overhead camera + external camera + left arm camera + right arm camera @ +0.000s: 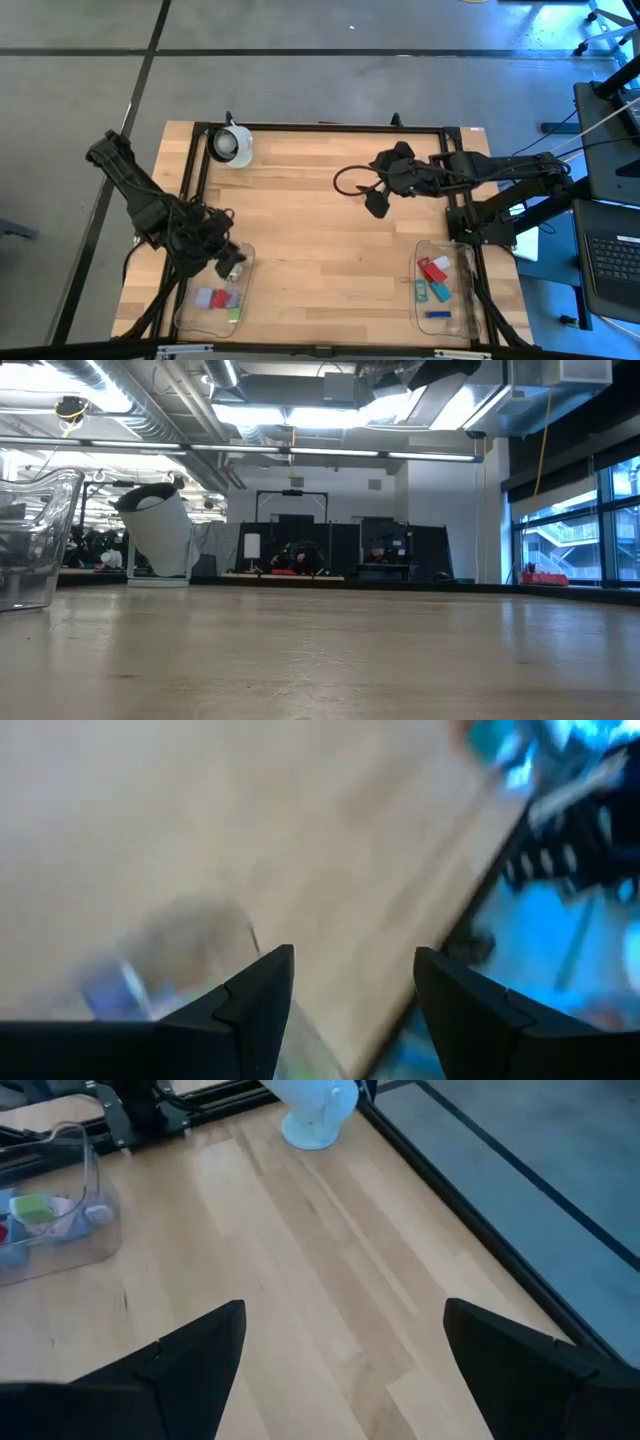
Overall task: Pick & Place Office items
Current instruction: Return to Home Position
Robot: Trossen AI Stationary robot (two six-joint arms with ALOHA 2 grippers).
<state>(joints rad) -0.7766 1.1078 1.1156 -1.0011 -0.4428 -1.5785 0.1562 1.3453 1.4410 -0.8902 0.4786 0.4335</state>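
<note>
Both arms are empty with jaws apart: the left gripper (354, 952) high above the clear plastic tray (190, 318) of small lavender, red and green office items (220, 300), the right gripper (344, 1304) well apart from the 2nd tray (450, 328) of red and teal pieces (435, 280). This high, the left jaws are well clear of the tray's rim

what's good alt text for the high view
On a wooden table, small coloured items lie in a left tray and a right tray at the near corners. The left tool hangs by the left tray, the right tool over mid-table. A white round object sits far left.
</note>
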